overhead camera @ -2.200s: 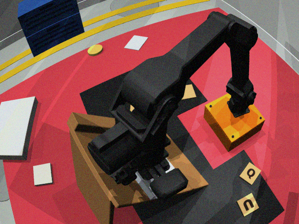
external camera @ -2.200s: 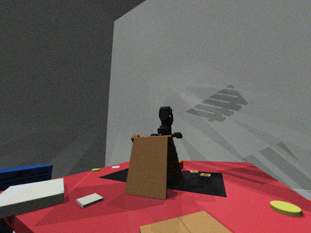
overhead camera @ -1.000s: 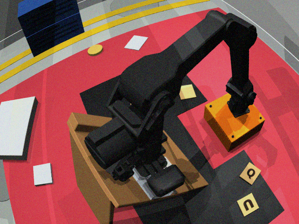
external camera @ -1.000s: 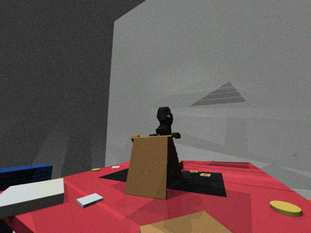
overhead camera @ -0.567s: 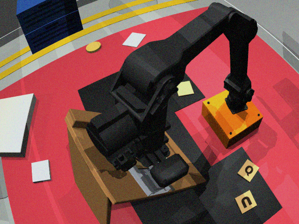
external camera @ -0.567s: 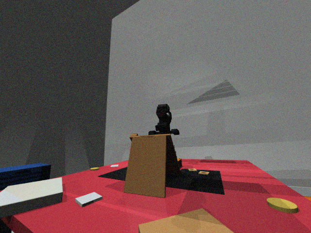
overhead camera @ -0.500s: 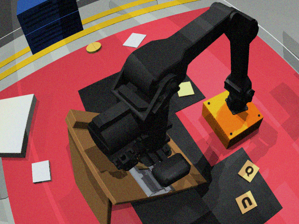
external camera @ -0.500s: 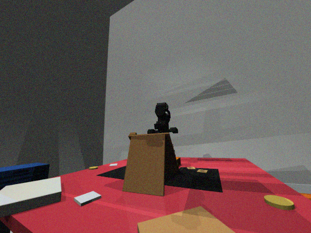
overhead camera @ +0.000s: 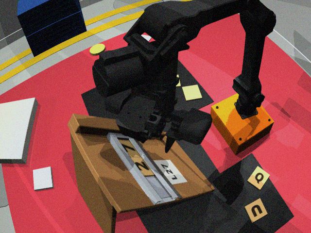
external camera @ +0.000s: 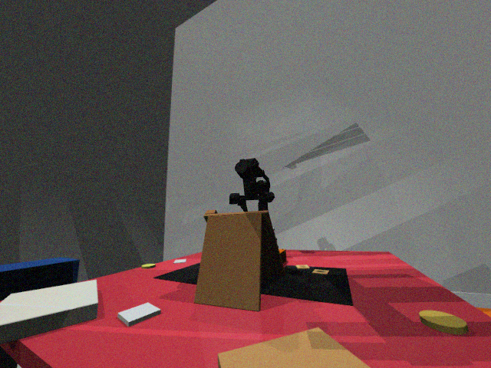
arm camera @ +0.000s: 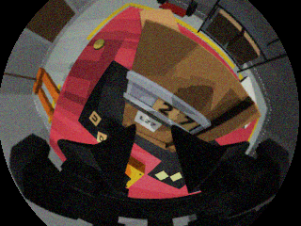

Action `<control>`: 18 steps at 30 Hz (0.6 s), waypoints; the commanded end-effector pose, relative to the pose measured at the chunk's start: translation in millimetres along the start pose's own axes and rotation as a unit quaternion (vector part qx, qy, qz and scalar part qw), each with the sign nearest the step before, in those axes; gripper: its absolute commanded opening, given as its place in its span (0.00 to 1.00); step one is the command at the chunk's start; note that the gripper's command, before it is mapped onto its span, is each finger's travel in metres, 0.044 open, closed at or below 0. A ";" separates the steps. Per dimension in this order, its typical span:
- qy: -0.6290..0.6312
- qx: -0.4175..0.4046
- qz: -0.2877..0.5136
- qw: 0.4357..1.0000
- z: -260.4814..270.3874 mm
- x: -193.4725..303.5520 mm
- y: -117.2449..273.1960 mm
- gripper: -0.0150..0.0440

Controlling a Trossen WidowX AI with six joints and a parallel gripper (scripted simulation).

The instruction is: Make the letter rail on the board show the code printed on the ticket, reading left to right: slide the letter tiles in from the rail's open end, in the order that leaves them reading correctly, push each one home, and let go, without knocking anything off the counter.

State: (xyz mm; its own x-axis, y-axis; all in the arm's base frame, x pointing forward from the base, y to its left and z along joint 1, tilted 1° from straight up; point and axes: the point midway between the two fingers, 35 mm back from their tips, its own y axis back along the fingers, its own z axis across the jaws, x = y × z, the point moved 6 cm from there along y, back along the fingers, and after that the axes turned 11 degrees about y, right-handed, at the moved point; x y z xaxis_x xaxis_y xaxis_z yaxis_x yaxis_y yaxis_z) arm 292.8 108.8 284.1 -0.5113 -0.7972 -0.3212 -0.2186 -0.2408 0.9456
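The sloped brown board point(overhead camera: 93, 160) point(external camera: 229, 261) point(arm camera: 160, 52) carries a silver rail point(overhead camera: 158, 185) point(arm camera: 141, 92). In the rail a 2 tile point(overhead camera: 145, 170) point(arm camera: 165, 108) sits directly left of a 7 tile point(overhead camera: 128, 147) point(arm camera: 187, 122), in reading direction. The rail is bare left of the 2. The white ticket point(overhead camera: 179, 179) point(arm camera: 147, 121) seems to read L27. A Q tile point(overhead camera: 258, 177) point(arm camera: 102, 137) and a U tile point(overhead camera: 256, 209) point(arm camera: 94, 118) lie on the dark mat point(overhead camera: 273, 218) point(external camera: 309, 290). My gripper point(overhead camera: 155, 146) point(external camera: 253, 208) point(arm camera: 153, 127) is open and empty above the board, near the ticket and rail.
Two yellowish tiles lie by the arm, one point(overhead camera: 192, 92) point(arm camera: 162, 175) plainer to see; no letters show. The orange base block point(overhead camera: 241, 125) is right of the board. A white slab point(overhead camera: 15, 130) point(external camera: 51, 297), a small white block point(overhead camera: 42, 177) point(external camera: 138, 313) and a yellow disc point(overhead camera: 97, 49) point(external camera: 148, 265) lie around.
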 end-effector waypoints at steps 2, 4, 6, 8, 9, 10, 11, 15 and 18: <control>0.205 0.004 -0.069 0.976 1.9 24.4 35.8 0.83; 0.284 0.020 -0.095 0.954 4.1 33.5 50.1 0.92; 0.363 0.041 -0.118 0.923 7.5 42.4 63.9 1.00; 0.439 0.068 -0.137 0.885 11.9 51.1 77.1 1.00; 0.476 0.083 -0.145 0.864 14.5 55.4 83.5 1.00; 0.505 0.096 -0.150 0.844 16.9 58.8 88.7 1.00; 0.523 0.104 -0.153 0.832 18.4 60.8 91.7 1.00; 0.528 0.107 -0.153 0.828 18.9 61.4 92.7 1.00; 0.528 0.107 -0.153 0.828 18.9 61.4 92.7 1.00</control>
State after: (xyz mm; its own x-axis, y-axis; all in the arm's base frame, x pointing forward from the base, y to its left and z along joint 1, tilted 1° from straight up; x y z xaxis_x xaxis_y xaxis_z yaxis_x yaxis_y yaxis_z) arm 228.3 49.2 352.2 0.5366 -0.8100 -0.2367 -0.4070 -0.4941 0.7682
